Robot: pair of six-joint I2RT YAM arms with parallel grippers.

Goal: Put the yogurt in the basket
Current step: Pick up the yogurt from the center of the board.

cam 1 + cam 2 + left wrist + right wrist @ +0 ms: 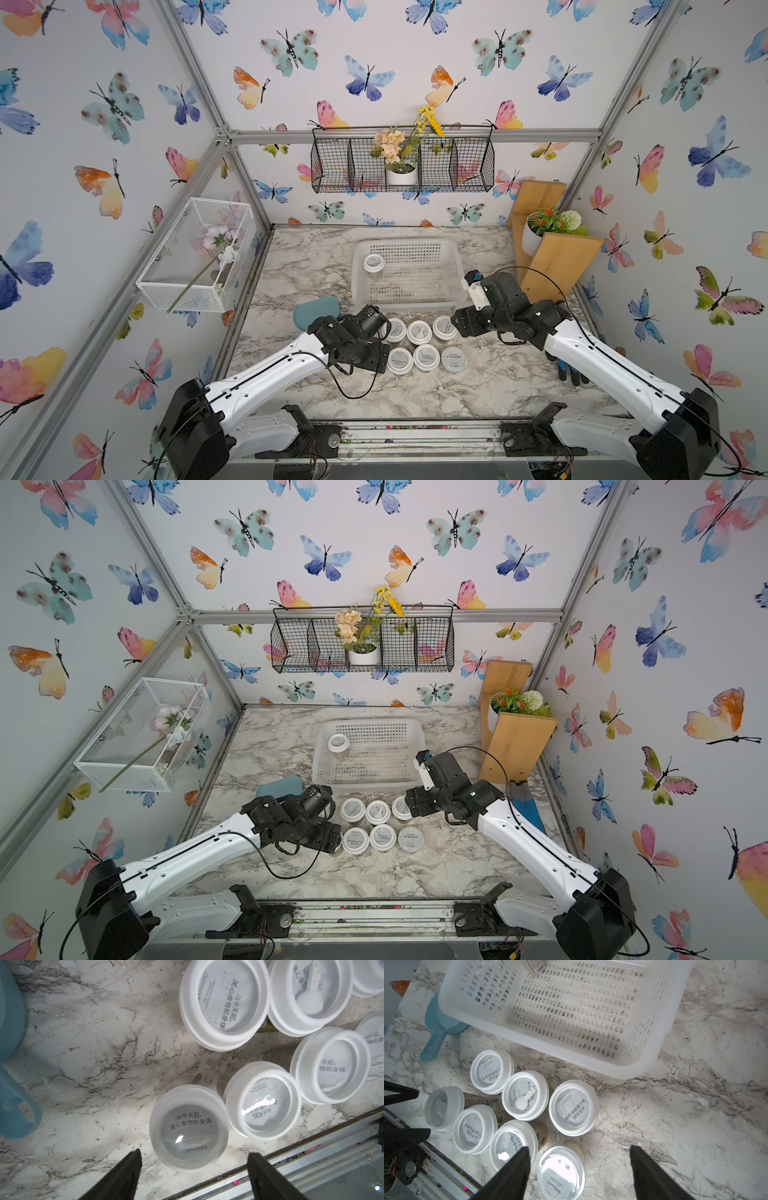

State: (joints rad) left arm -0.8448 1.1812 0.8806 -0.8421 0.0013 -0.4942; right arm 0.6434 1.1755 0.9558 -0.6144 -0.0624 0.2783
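Left gripper and right gripper: fingers spread, empty.
Yogurt cups crowd just beside the basket; closing, you could topple neighbours.

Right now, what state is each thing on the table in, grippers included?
white plastic basket: upright, holding one cup
yogurt cup in basket: upright, lid on
seven yogurt cups outside basket: upright, lids on
left gripper: open, empty
right gripper: open, empty
blue scoop: lying flat beside basket
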